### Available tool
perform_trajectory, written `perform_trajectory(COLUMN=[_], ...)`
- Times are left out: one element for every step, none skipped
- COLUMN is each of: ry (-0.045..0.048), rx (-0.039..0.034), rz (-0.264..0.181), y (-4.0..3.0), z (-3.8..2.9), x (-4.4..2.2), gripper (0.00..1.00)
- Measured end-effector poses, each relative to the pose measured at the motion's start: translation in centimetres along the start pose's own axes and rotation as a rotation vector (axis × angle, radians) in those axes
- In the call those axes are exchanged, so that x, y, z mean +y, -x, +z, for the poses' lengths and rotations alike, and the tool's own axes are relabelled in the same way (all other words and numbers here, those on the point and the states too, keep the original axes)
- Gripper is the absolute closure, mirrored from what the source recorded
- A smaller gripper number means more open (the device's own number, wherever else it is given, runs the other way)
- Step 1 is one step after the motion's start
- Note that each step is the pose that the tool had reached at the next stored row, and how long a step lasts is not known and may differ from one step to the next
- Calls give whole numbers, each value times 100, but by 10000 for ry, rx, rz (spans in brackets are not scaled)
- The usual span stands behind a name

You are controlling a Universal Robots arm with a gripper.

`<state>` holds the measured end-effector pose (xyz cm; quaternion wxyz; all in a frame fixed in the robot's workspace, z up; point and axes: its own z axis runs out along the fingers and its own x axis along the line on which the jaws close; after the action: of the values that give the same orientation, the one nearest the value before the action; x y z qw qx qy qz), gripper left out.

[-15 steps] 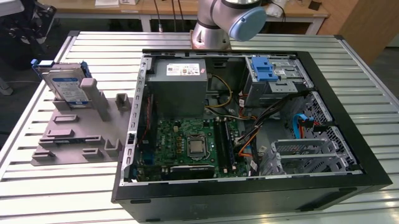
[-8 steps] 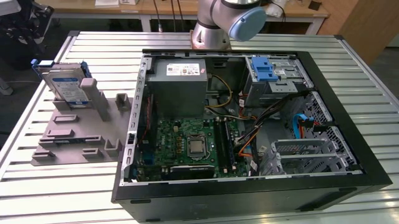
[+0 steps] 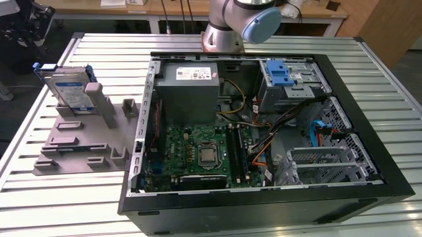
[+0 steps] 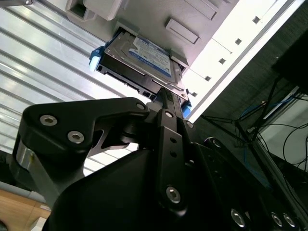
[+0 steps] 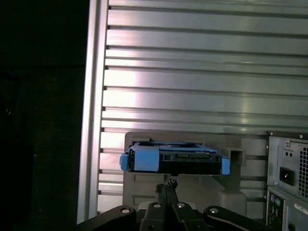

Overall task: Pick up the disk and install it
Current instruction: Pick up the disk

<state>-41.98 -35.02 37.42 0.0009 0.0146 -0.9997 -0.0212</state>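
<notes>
The disk (image 3: 71,91) stands on edge in a grey holder (image 3: 72,148) at the exterior view's upper left; in both wrist views the jaws, pressed together, sit near it, holding nothing.

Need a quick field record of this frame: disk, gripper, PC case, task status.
disk: upright in the grey holder, at the exterior view's left of the case
gripper: jaws shut, empty; pointed at the disk's edge in both wrist views, not touching it
case: open, lying on the slatted table
status: disk not yet picked up
</notes>
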Motion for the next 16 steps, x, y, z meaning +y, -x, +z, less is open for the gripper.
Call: perform_trajectory(ry=[0, 0, 0, 0, 0, 0, 0, 0, 0, 0, -1, -1, 0, -1, -1, -1], rx=[0, 0, 0, 0, 0, 0, 0, 0, 1, 3, 7, 12, 17, 22, 28, 33], rz=[0, 0, 0, 0, 0, 0, 0, -3, -16, -61, -155, -287, -414, -535, -657, -779], y=[0, 0, -1, -1, -1, -1, -1, -1, -1, -2, -2, -2, -2, -2, -2, -2], z=[0, 0, 0, 0, 0, 0, 0, 0, 0, 0, 0, 0, 1, 1, 1, 0], x=[0, 0, 0, 0, 0, 0, 0, 0, 0, 0, 0, 0, 0, 0, 1, 0], gripper=[89, 89, 89, 89, 89, 89, 89, 89, 89, 89, 89, 89, 89, 89, 89, 89])
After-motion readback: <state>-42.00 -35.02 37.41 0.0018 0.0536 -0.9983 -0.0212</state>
